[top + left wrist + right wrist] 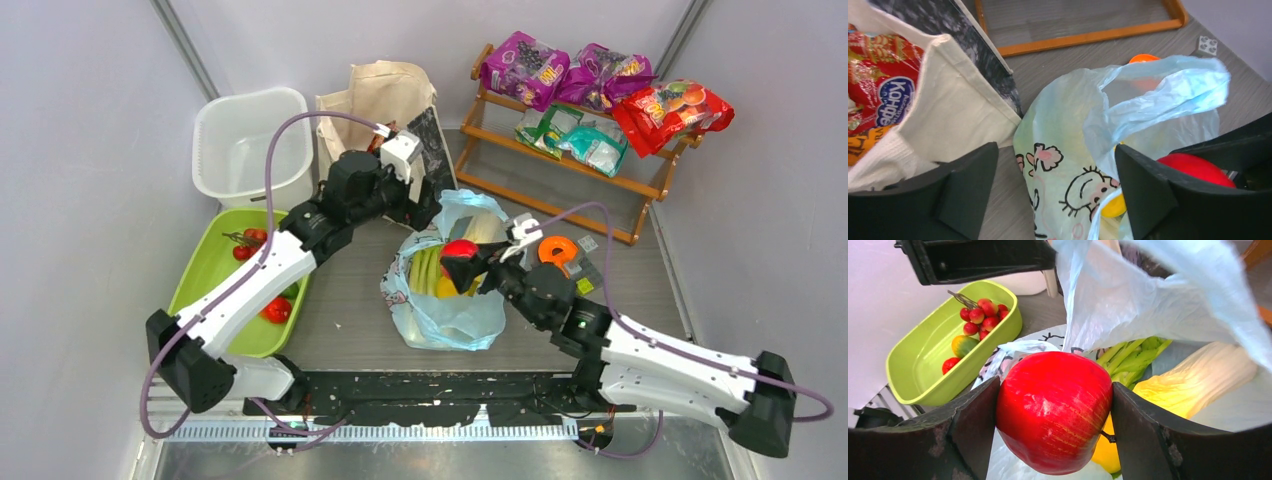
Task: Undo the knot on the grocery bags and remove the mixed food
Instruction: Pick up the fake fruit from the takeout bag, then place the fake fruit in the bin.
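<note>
The right gripper pinches a red apple over the light-blue plastic bag; the left gripper has its jaws spread wide.

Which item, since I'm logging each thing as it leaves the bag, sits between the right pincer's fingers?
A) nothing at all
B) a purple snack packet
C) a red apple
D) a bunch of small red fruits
C: the right wrist view shows the right pincer closed on a red apple, one finger against each side, over the blue bag.
</note>
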